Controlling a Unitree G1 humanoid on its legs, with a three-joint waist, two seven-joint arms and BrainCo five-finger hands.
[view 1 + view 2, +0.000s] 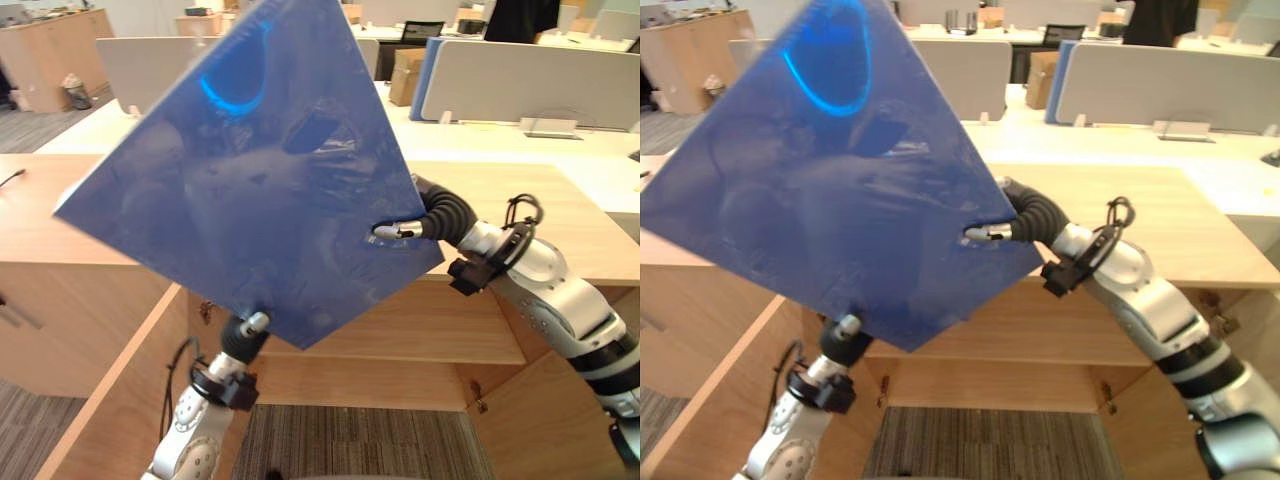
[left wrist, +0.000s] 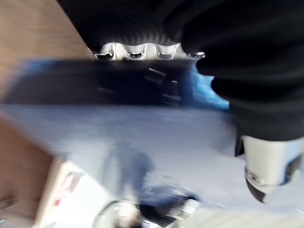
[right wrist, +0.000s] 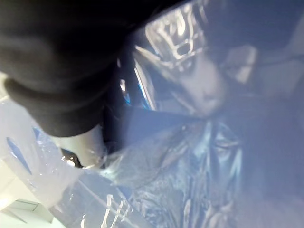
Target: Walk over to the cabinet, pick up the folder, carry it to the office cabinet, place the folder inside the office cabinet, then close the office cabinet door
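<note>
A large glossy blue folder point(image 1: 250, 170) is held up tilted in front of me, one corner pointing down, above the wooden counter point(image 1: 520, 215). My left hand point(image 1: 250, 328) is open at its bottom corner, thumb on the near side. My right hand point(image 1: 405, 229) pinches the right corner, with its thumb point(image 3: 83, 152) on the shiny folder point(image 3: 199, 142). Below the counter the office cabinet point(image 1: 420, 335) stands open, with a bare shelf inside. The folder hides most of the counter's left part.
The cabinet's left door point(image 1: 110, 400) and right door point(image 1: 545, 425) swing out toward me on either side. Behind the counter are white desks with grey partitions point(image 1: 520, 85), a cardboard box point(image 1: 405, 75), a waste bin point(image 1: 77, 92) and a person in dark clothes point(image 1: 520, 18).
</note>
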